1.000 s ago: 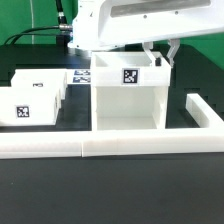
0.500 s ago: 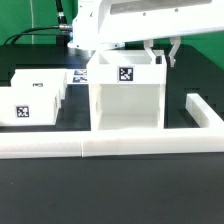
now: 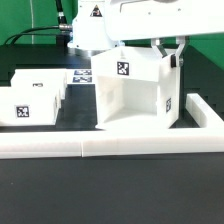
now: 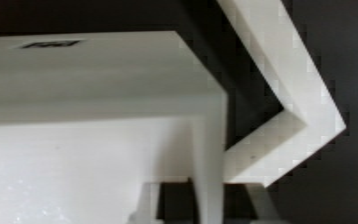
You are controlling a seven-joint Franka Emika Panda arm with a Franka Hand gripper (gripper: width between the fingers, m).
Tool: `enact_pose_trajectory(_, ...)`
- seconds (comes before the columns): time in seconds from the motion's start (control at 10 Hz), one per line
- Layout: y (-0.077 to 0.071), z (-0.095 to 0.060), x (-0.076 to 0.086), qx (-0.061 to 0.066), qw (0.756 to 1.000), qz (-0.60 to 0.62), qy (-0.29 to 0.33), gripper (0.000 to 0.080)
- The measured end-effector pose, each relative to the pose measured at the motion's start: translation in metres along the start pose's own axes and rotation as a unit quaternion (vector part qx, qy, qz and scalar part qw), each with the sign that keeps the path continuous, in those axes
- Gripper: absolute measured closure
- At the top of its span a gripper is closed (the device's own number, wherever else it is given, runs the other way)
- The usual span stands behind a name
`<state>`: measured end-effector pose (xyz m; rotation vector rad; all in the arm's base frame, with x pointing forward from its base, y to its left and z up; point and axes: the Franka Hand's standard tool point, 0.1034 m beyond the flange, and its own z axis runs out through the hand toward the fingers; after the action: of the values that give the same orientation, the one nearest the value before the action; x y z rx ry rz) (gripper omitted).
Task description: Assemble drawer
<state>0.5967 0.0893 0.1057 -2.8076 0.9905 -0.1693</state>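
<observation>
The gripper [image 3: 170, 57] is clamped on the housing [image 3: 132, 98], a smooth white plastic cube with thin flat walls and an open top and front. In the wrist view its dark finger pads [image 4: 165, 203] press either side of one thin wall edge. The housing extends below the gripper, turned corner-on. The angular white bar [image 3: 205, 118] runs close beside the gripped corner, leaving a narrow strip of black table [image 3: 120, 190]. Two boxy open-top trays [image 3: 30, 100] sit well away, past the housing's left side
</observation>
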Motion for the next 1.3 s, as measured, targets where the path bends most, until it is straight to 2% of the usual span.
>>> enact_pose_trajectory(0.1,-0.0007,0.0001,0.0027,0.007,1.000,0.020,0.008,0.0757)
enact_pose_trajectory(0.5,-0.0080,-0.0035,-0.0003,0.020,0.992,0.124,0.003,0.0755)
enact_pose_trajectory(0.7,-0.0029,0.0002,-0.0005,0.046,0.966,0.254,0.011,0.0752)
enact_pose_trajectory(1.0,-0.0047,-0.0004,-0.0015,0.057,0.937,0.345,0.001,0.0744)
enact_pose_trajectory(1.3,-0.0068,-0.0003,-0.0040,0.060,0.934,0.352,-0.003,0.0744)
